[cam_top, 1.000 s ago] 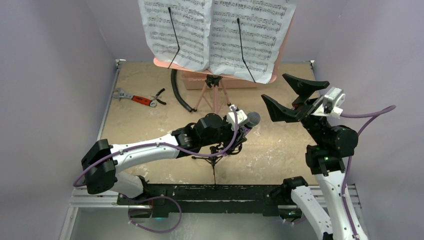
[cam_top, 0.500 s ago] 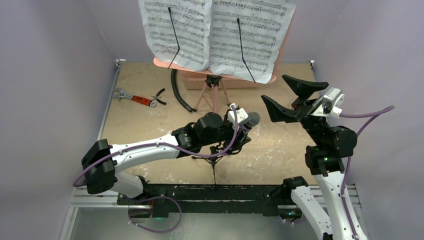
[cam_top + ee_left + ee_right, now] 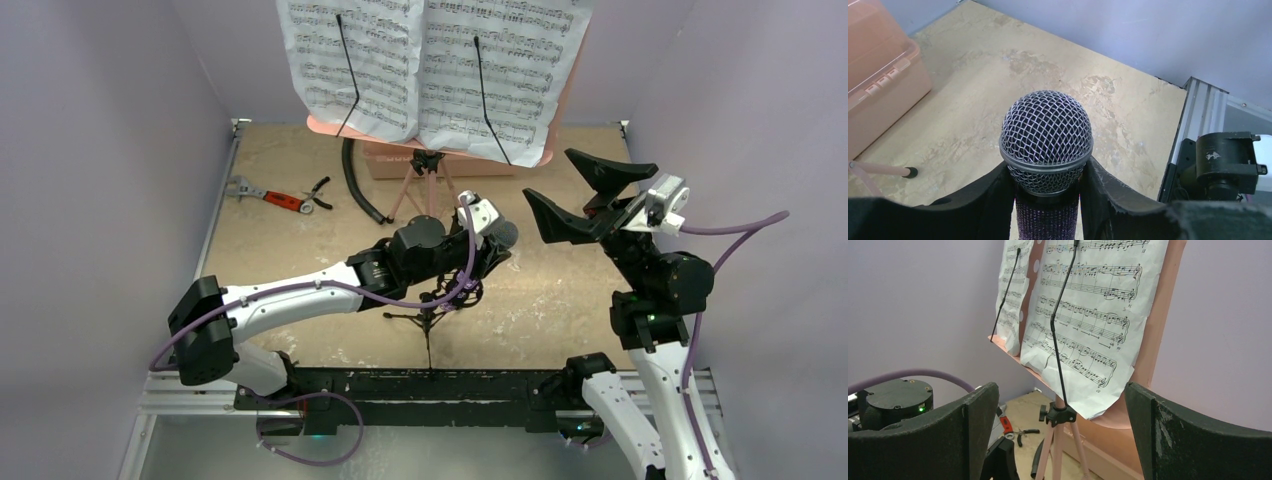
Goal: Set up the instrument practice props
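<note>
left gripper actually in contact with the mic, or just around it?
Touching. The left wrist view shows the left gripper shut on the microphone, both fingers pressed against its purple body just below the grey mesh head.

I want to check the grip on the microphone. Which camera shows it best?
The left wrist view: the microphone fills the frame's centre, grey mesh head sharp, purple body clamped in the left gripper. The top external view shows only its head, small and partly hidden. The right wrist view does not show it.
</note>
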